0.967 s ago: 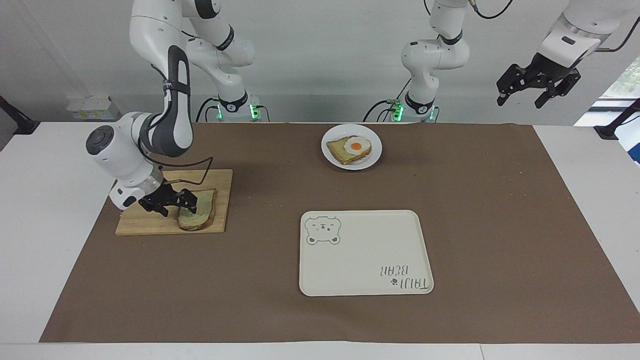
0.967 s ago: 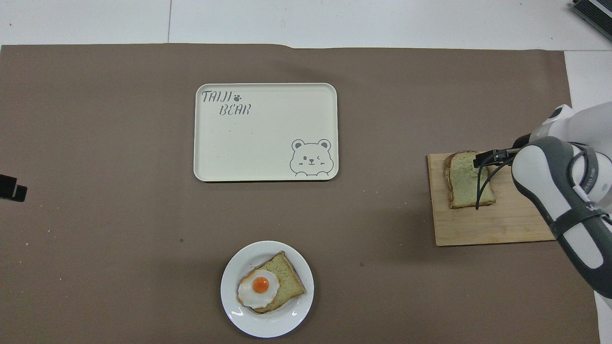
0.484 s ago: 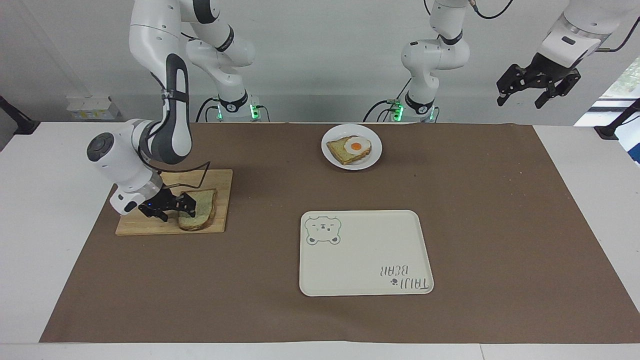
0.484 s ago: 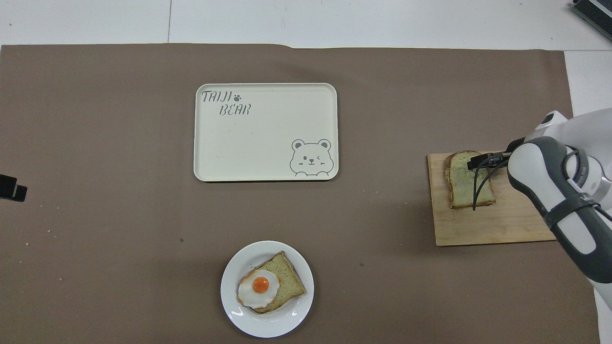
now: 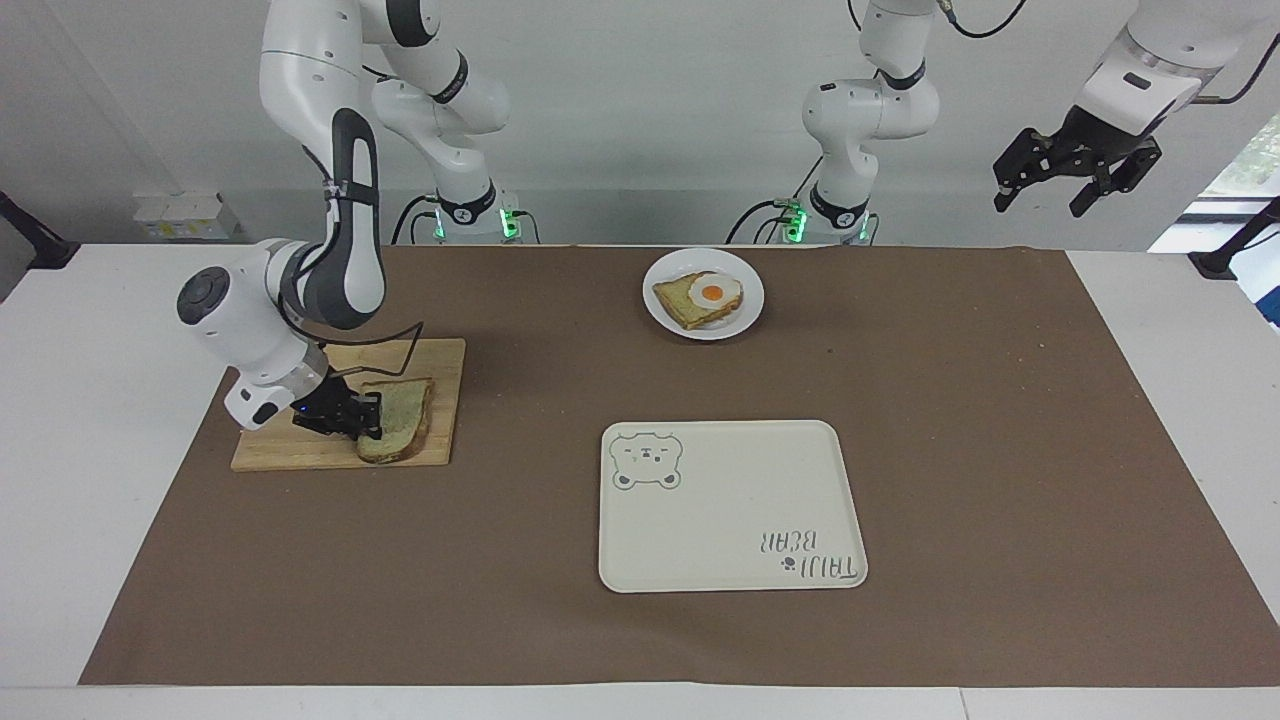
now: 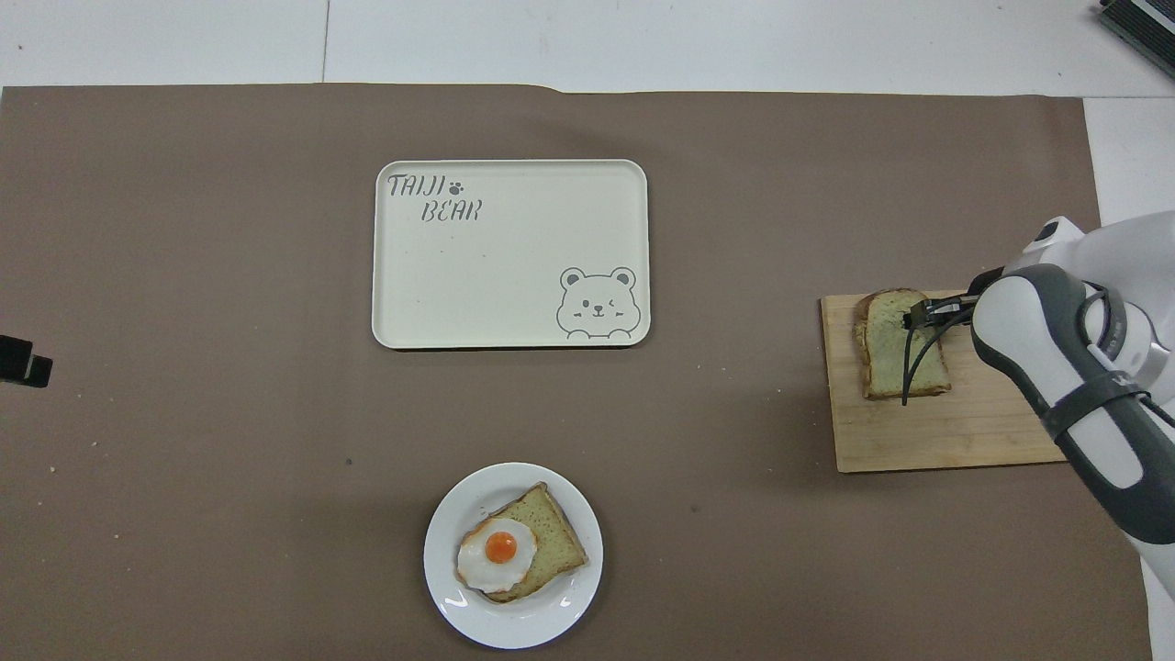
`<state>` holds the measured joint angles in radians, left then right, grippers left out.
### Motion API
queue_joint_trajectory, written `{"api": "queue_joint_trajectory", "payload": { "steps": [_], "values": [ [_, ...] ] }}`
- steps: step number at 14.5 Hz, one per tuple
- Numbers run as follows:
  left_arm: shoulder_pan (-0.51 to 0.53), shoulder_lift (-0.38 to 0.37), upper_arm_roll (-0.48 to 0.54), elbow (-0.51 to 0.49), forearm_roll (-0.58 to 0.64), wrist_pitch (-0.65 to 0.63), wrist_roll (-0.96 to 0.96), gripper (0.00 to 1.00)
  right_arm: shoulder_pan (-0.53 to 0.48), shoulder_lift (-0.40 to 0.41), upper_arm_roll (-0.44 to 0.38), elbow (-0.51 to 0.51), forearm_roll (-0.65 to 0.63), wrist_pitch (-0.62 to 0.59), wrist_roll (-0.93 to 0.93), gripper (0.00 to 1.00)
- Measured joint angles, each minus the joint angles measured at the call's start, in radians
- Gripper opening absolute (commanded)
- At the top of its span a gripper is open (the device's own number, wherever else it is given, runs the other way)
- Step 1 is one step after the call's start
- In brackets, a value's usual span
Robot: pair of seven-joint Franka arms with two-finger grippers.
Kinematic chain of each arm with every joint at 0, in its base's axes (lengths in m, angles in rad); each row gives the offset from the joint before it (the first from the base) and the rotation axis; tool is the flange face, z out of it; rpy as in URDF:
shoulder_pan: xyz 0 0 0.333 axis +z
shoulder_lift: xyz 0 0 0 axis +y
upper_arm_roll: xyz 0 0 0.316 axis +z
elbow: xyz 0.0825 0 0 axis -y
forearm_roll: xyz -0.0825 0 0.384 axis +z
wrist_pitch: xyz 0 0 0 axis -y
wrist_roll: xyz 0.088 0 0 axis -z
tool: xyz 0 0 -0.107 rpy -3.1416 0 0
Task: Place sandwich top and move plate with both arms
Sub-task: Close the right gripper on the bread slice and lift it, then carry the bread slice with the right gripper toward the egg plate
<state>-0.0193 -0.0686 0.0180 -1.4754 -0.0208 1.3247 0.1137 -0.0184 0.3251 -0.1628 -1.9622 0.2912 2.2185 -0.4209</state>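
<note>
Since a second ago the right gripper [image 5: 362, 418] has slid back along the sandwich top [image 5: 400, 432] toward the slice's edge, and its jaws have drawn in; they now look clenched on that edge, low over the wooden cutting board [image 5: 290, 452].

Going from near the robots outward: the left gripper [image 5: 1075, 170] waits raised above the left arm's end of the desk [image 5: 1170, 330], jaws spread and holding nothing. Nearest the robots on the brown mat lies the plate [image 6: 542, 615], carrying a toast slice with a fried egg [image 6: 498, 554]. Farther out, at the right arm's end, the sandwich top lies flat on the board. Farthest out sits the cream bear tray [image 6: 509, 275].

The hold looks shallow, only at the crust. On lifting, the slice may droop, tear or slip free, or drag the board along.
</note>
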Motion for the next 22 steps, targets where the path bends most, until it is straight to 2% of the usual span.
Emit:
{"api": "queue_joint_trajectory", "payload": {
  "steps": [7, 12, 16, 19, 22],
  "values": [
    [0.0, 0.0, 0.0, 0.0, 0.0, 0.0, 0.0, 1.0, 0.0, -0.006, -0.001, 0.038, 0.0, -0.04, -0.029, 0.0],
    [0.0, 0.0, 0.0, 0.0, 0.0, 0.0, 0.0, 1.0, 0.008, -0.067, 0.001, 0.111, -0.002, -0.169, -0.031, 0.0],
    [0.0, 0.0, 0.0, 0.0, 0.0, 0.0, 0.0, 1.0, 0.044, -0.112, 0.004, 0.172, -0.004, -0.348, -0.033, 0.0],
    [0.0, 0.0, 0.0, 0.0, 0.0, 0.0, 0.0, 1.0, 0.06, -0.138, 0.015, 0.182, -0.003, -0.451, -0.033, 0.0],
    [0.0, 0.0, 0.0, 0.0, 0.0, 0.0, 0.0, 1.0, 0.06, -0.143, 0.049, 0.181, -0.002, -0.502, -0.03, 0.0]
  ]
}}
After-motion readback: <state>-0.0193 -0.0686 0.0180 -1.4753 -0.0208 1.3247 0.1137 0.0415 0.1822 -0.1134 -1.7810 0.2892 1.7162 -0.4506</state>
